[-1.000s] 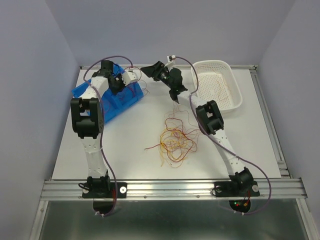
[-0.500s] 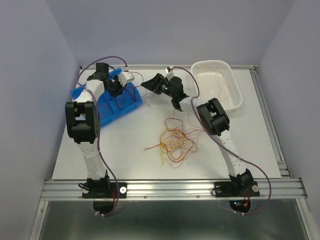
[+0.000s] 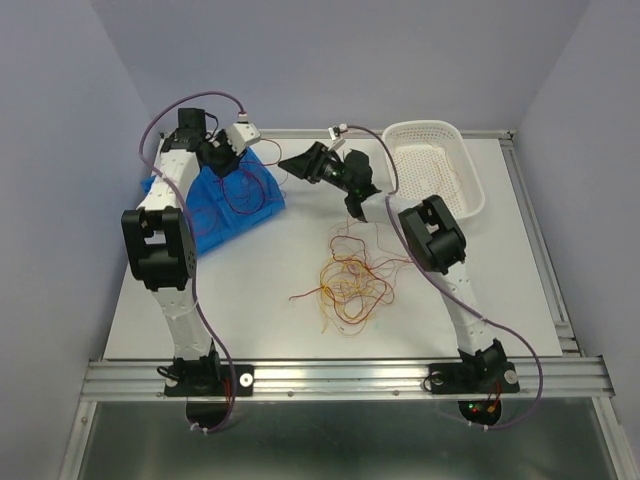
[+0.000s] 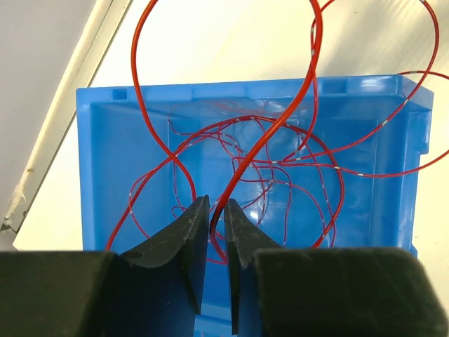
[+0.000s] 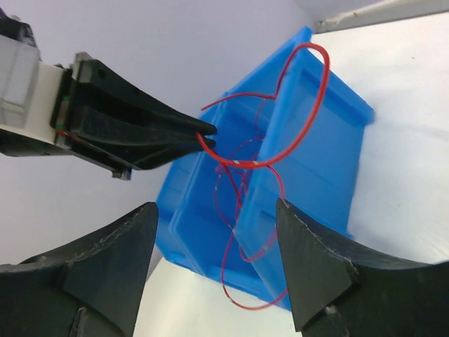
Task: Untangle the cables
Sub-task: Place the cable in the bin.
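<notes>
The main tangle of cables (image 3: 347, 280), maroon and yellow-orange loops, lay on the worktop (image 3: 240, 290) at the middle of the overhead frame. More red strands (image 4: 270, 133) were coiled in the blue bin (image 4: 112, 175) at upper left, some looping over its rim. The left end effector (image 4: 216, 205) hung above that bin, jaws a narrow gap apart with one strand running through. The right end effector (image 5: 214, 210) faced the bin — wide open, holding nothing. A few yellow strands (image 3: 443, 176) lay in the white basket (image 3: 478, 200) at upper right.
</notes>
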